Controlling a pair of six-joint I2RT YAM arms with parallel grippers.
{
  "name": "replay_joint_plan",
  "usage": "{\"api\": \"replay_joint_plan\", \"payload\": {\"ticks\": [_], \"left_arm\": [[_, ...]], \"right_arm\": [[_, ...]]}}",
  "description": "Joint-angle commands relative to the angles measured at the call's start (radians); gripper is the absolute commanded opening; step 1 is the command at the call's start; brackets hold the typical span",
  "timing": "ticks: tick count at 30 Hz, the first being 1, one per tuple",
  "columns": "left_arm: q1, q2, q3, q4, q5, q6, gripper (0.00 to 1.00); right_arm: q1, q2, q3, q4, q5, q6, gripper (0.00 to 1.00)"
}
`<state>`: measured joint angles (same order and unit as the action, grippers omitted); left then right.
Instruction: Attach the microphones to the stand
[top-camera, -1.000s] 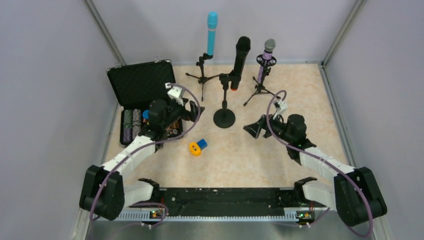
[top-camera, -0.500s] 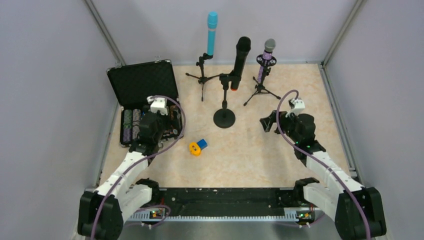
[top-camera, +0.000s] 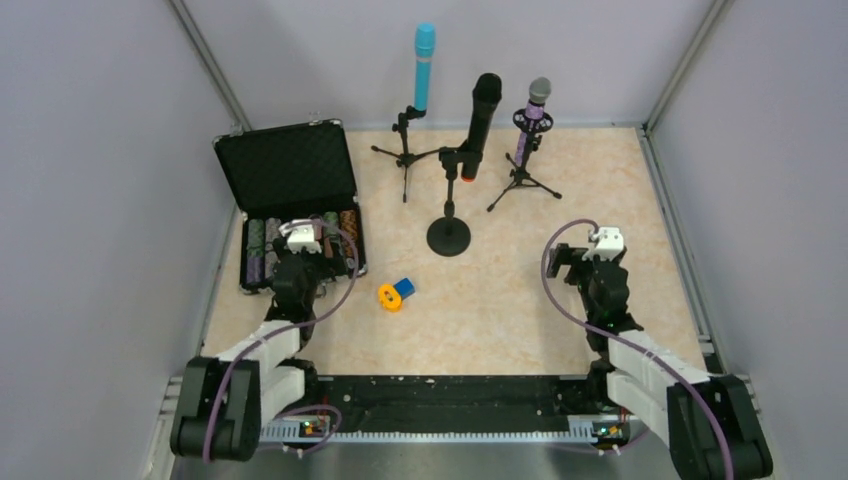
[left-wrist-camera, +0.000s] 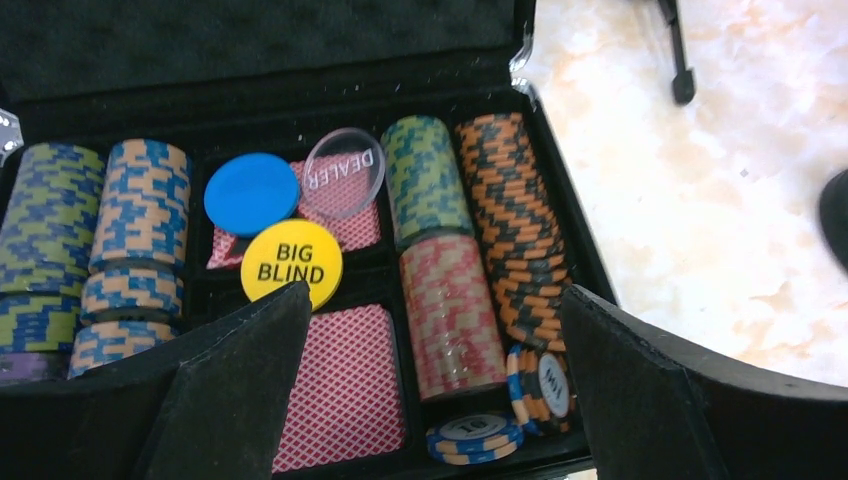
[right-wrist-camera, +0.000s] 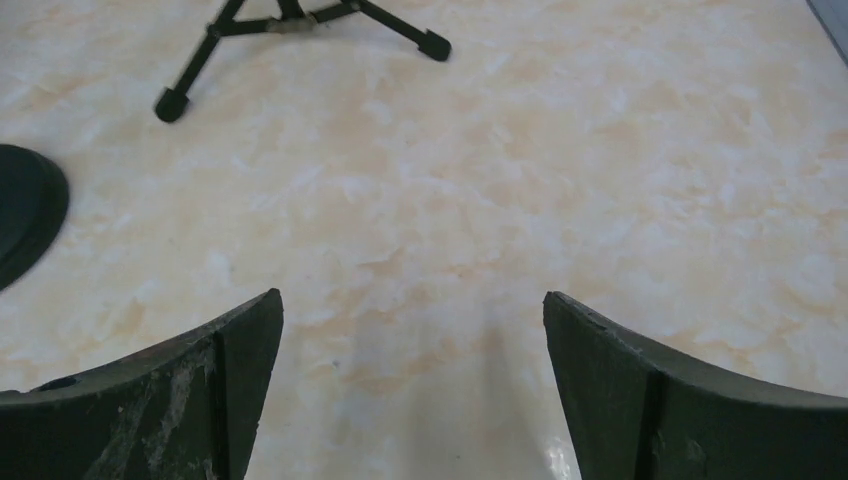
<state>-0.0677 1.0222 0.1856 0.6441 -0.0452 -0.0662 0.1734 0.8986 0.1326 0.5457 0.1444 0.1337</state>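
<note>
Three microphones stand upright at the back of the table. The light-blue one (top-camera: 424, 68) sits on a tripod stand (top-camera: 404, 150). A round-base stand (top-camera: 449, 236) carries the black one with an orange end (top-camera: 480, 110), and the purple one with a silver grille (top-camera: 534, 112) is on a small tripod (top-camera: 520, 182). My left gripper (top-camera: 303, 258) (left-wrist-camera: 432, 293) hangs open over the near end of the chip case, holding nothing. Well short of the stands, my right gripper (top-camera: 588, 256) (right-wrist-camera: 411, 296) is open over bare table.
An open black case (top-camera: 285, 165) with poker chips (left-wrist-camera: 445, 310), cards and a yellow "BIG BLIND" disc (left-wrist-camera: 292, 262) lies at the left. A small orange-and-blue object (top-camera: 395, 293) lies mid-table. Grey walls enclose three sides. Tripod legs (right-wrist-camera: 195, 75) and the round base (right-wrist-camera: 25, 215) show in the right wrist view.
The left arm has drawn back toward the near edge. The left gripper moved from the case's right side to its near end; the right gripper moved right. Both stayed open.
</note>
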Motion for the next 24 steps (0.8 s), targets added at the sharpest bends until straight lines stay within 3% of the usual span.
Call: {"api": "replay_joint_plan", "payload": {"ticks": [1, 8, 10, 12, 14, 16, 19, 24], "left_arm": [[0.014, 0.126, -0.087, 0.446, -0.016, 0.092, 0.99], [0.045, 0.425, -0.077, 0.778, -0.052, 0.101, 0.99], [0.085, 0.472, -0.069, 0.816, -0.017, 0.076, 0.99], [0.107, 0.449, -0.047, 0.724, -0.010, 0.071, 0.99], [0.107, 0.422, -0.004, 0.613, -0.048, 0.039, 0.99], [0.107, 0.416, 0.041, 0.510, -0.071, 0.032, 0.98], [0.109, 0.439, 0.142, 0.349, -0.071, 0.027, 0.99], [0.110, 0.430, 0.120, 0.385, -0.043, 0.044, 0.99]], "right_arm": [[-0.009, 0.069, -0.087, 0.372, 0.107, -0.063, 0.99], [-0.009, 0.330, -0.087, 0.721, 0.139, -0.208, 0.99], [-0.019, 0.496, -0.083, 0.899, 0.140, -0.217, 0.99], [-0.019, 0.619, -0.083, 1.036, 0.170, -0.232, 0.99], [-0.037, 0.532, -0.050, 0.825, 0.140, -0.198, 0.99], [-0.044, 0.578, -0.028, 0.862, 0.158, -0.194, 0.99], [-0.045, 0.559, -0.004, 0.785, 0.189, -0.168, 0.99], [-0.045, 0.570, -0.001, 0.807, 0.203, -0.171, 0.99]]}}
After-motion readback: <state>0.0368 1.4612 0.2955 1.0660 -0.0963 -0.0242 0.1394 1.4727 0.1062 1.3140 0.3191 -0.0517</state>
